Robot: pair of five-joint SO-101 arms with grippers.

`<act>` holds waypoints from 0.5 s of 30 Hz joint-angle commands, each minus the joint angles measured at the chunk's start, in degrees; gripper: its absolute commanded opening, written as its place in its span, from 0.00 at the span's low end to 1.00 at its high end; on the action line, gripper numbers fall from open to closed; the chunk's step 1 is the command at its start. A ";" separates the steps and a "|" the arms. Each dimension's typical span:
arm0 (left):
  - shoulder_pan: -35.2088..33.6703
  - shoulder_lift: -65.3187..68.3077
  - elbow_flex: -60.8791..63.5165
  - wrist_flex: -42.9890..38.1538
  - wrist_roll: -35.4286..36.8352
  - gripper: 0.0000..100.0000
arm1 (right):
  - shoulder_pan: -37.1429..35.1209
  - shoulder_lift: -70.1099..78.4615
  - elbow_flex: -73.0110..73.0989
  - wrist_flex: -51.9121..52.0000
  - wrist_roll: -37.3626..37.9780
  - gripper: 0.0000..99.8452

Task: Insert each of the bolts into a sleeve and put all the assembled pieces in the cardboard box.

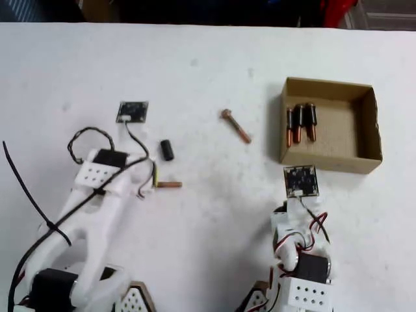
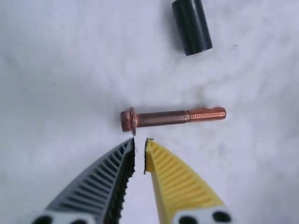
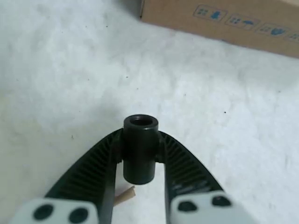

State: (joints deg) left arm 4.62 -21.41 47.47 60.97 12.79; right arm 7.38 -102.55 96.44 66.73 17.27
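Observation:
A copper bolt [image 2: 173, 116] lies on the white table just beyond the tips of my left gripper [image 2: 140, 142], which is shut with nothing in it. In the high view this bolt [image 1: 169, 184] lies beside the left gripper [image 1: 155, 179]. A loose black sleeve [image 2: 191, 25] lies a little farther off [image 1: 168, 149]. My right gripper [image 3: 140, 140] is shut on another black sleeve [image 3: 140, 154], held upright with its bore showing. A second bolt [image 1: 235, 125] lies mid-table. The cardboard box [image 1: 325, 162] holds three assembled pieces [image 1: 299, 122].
The right arm [image 1: 302, 260] stands just in front of the box, whose brown wall [image 3: 219, 21] is close ahead of the held sleeve. A black cable [image 1: 26, 195] trails over the left arm. Bare table lies between the two arms.

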 commanded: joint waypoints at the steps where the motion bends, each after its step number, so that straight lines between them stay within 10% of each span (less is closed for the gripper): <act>1: 0.57 -0.57 -2.55 1.58 -0.26 0.08 | 0.57 -0.22 0.44 0.31 0.09 0.02; 15: 1.19 -0.57 -0.70 2.02 -0.62 0.07 | 0.57 -0.22 0.44 0.31 0.09 0.02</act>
State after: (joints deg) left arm 4.97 -21.41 47.47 62.37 12.79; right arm 7.38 -102.55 96.44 66.73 17.27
